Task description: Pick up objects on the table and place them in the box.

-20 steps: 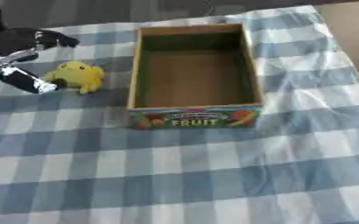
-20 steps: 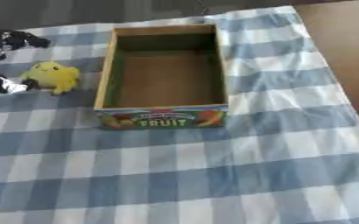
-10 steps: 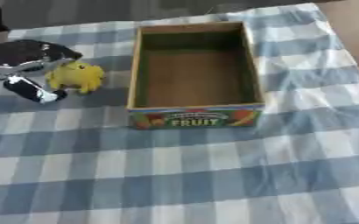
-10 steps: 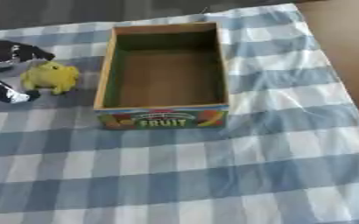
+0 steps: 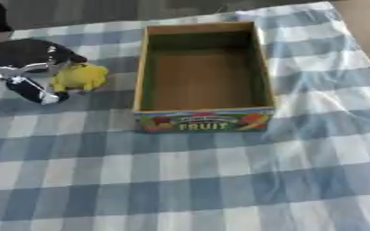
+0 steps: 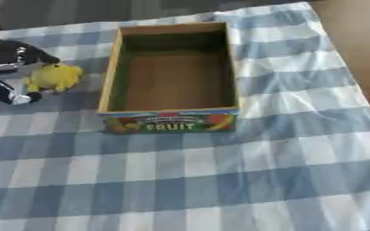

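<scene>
Closing on the yellow toy [image 5: 79, 76], the left robot hand [image 5: 26, 67] has moved nearer the box [image 5: 145, 67]

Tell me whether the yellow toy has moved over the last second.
No. The yellow toy, with the left hand open against it, has stayed in about the same place.

left hand [image 5: 22, 67]: seen at the left edge of the left eye view
shell: a rounded, glossy black cover is shown over the upper part
joints: silver metal parts are seen below the black cover
fingers [image 5: 36, 91]: dark segments with a pale part before a black tip
markings: none can be made out
</scene>
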